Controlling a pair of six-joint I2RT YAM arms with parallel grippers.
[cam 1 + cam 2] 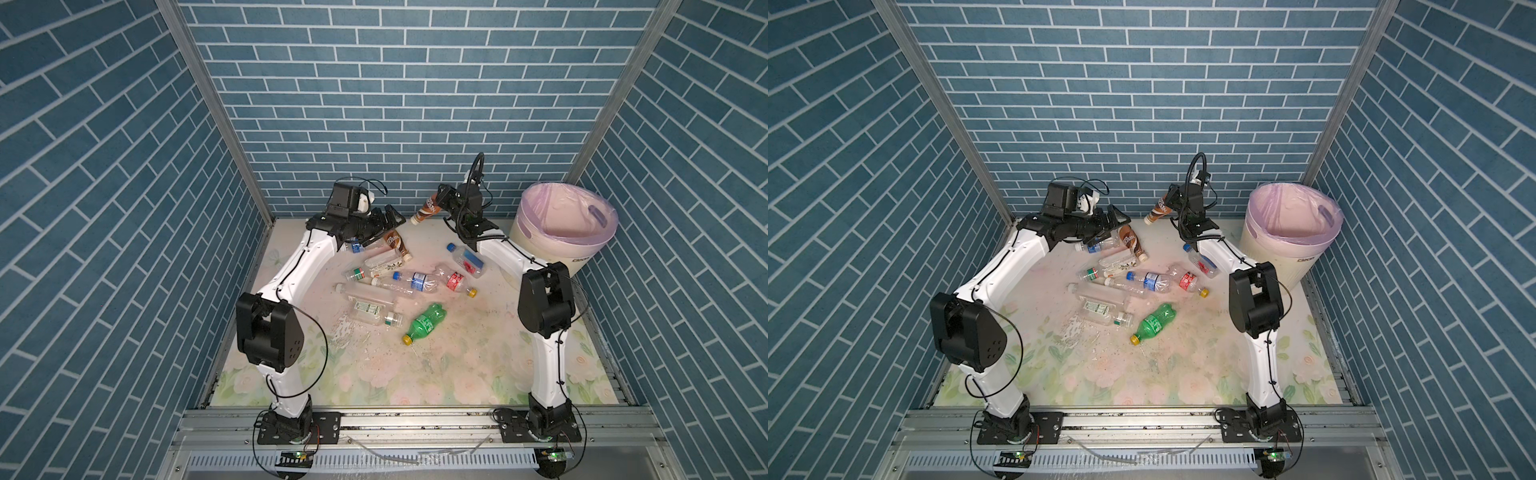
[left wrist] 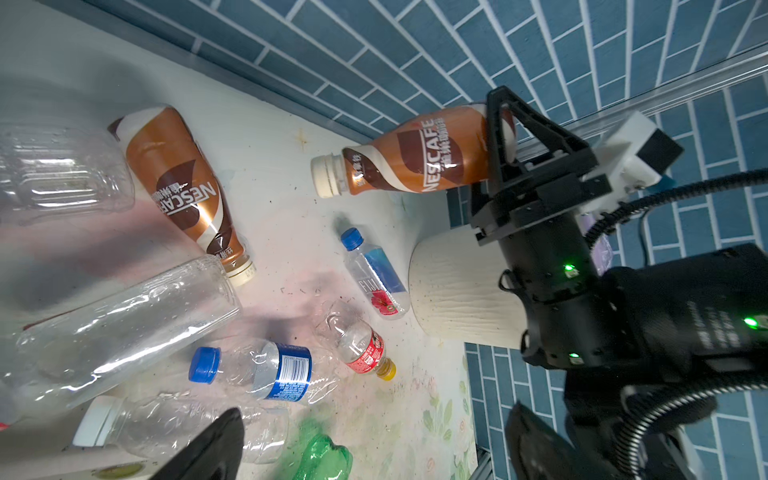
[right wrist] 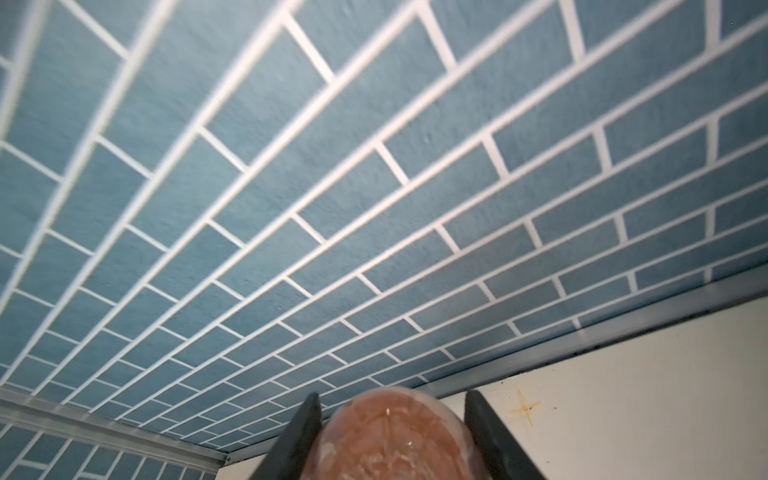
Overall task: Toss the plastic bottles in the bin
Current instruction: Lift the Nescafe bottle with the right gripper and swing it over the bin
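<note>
Blue brick-patterned walls (image 1: 395, 104) close the cell in on three sides, and a floral-printed worktop (image 1: 457, 353) fills the floor of it, smeared pink and speckled with grit around the middle.

The plastic bottles (image 1: 415, 280) lie loose on their sides in a cluster at the centre and back of the worktop. A green bottle (image 1: 426, 322) lies nearest the front, and a blue-capped one (image 1: 467, 259) sits just beside the right arm.

The right hand (image 1: 438, 199) grips a brown coffee bottle (image 2: 415, 158) by its wide bottom end and holds it clear of the worktop near the back wall. With that end clamped, the cap hangs lower, pointing towards the left arm.

The bin (image 1: 582, 255) stands in the back right corner on the right arm's side, which likely explains why this arm does the carrying. Its lilac liner (image 1: 552, 203) shows no bottles inside from above.

The left hand (image 1: 390, 218) is spread wide and holds nothing. It hovers over the back left of the cluster, just above a second brown bottle (image 1: 395, 243), seemingly lined up to take that next.
</note>
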